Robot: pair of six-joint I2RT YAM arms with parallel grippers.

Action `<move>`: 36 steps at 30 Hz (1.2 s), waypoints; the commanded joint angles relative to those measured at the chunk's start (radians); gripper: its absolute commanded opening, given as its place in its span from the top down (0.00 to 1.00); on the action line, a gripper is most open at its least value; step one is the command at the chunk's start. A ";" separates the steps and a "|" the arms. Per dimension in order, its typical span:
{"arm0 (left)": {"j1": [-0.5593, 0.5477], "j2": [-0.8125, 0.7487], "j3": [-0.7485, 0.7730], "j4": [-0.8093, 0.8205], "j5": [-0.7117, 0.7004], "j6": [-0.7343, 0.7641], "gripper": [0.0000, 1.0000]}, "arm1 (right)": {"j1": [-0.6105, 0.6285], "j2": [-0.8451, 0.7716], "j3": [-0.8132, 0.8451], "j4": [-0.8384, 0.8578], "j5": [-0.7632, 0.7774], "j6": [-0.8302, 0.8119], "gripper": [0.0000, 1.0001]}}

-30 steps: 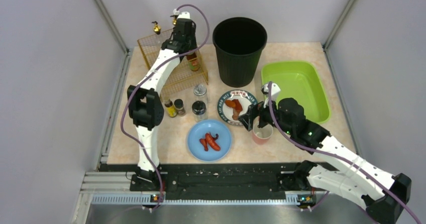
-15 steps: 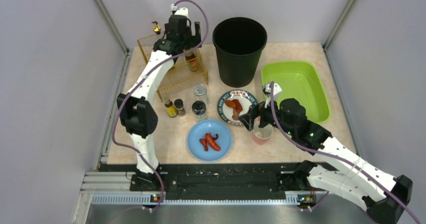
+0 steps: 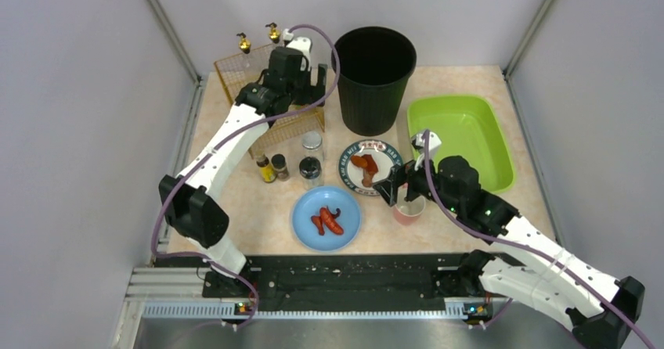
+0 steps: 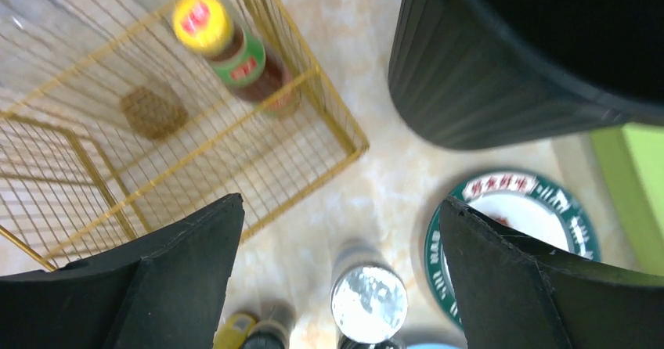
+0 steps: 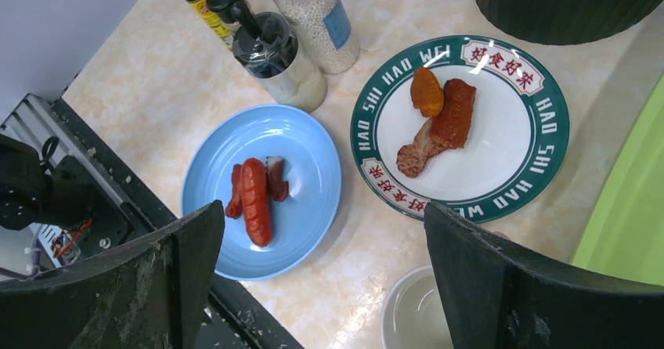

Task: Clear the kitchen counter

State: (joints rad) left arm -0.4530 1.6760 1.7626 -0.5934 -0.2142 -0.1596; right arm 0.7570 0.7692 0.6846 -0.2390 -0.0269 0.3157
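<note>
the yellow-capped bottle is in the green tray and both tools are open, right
No: the bottle is in the wire basket, as the left wrist view shows. The left tool and right tool are open.

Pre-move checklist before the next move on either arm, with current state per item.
1. Left gripper empty, jaws wide: ok.
2. Sauce bottle inside wire basket, clear of that gripper: ok.
3. Right gripper empty, jaws wide: ok.
4. Pink cup centred under right gripper: not ok, partly hidden behind one finger in the wrist view.
5. Green tray free to receive items: ok.
6. Kitchen counter cleared: not ok, blue plate, green-rimmed plate and jars on it.
</note>
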 commanded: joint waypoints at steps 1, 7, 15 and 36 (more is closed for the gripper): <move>-0.004 -0.067 -0.114 0.012 0.045 -0.021 0.01 | 0.004 -0.021 -0.005 0.012 0.008 0.002 0.03; -0.026 -0.091 -0.232 0.030 0.046 -0.031 0.02 | 0.003 -0.018 -0.009 0.015 0.005 0.005 0.03; -0.028 -0.067 -0.307 0.020 0.073 -0.035 0.05 | 0.003 -0.010 -0.014 0.021 0.005 0.006 0.03; -0.077 -0.012 -0.328 -0.061 0.108 -0.031 0.07 | 0.004 0.014 -0.013 0.033 0.003 0.006 0.03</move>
State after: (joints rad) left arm -0.5144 1.6463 1.4441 -0.6445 -0.1154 -0.1886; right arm 0.7570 0.7818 0.6739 -0.2481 -0.0269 0.3172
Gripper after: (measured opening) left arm 0.930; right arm 0.966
